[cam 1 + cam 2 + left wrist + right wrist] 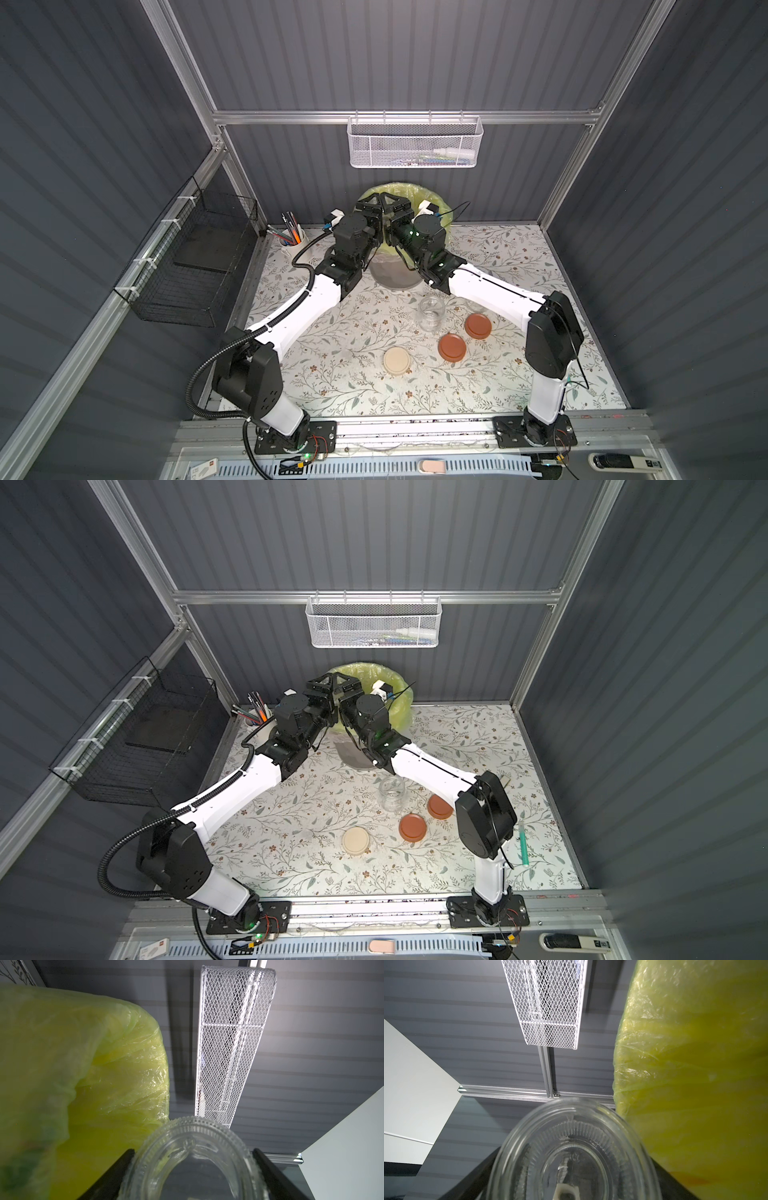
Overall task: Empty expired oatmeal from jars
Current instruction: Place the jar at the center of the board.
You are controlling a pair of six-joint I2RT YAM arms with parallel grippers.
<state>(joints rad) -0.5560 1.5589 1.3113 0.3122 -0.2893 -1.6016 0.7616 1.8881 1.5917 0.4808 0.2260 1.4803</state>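
Note:
Both arms reach over the grey bin with the yellow-green bag [441,206]. In the left wrist view my left gripper [193,1157] is shut on a clear glass jar [193,1147], whose ribbed base faces the camera. My right gripper [574,1159] is open around the same jar [571,1136]. In both top views the grippers [369,204] [398,204] hide this jar. Another jar [431,312] stands open and upright on the table. Near it lie a cream lid [398,361] and two brown lids [452,348] [478,326]. The oatmeal is out of view.
A white pen cup [291,245] stands at the back left beside the left arm. A white mesh basket [415,143] hangs on the back wall above the bin, and a black wire basket [199,266] on the left wall. A green pen [523,845] lies at the right.

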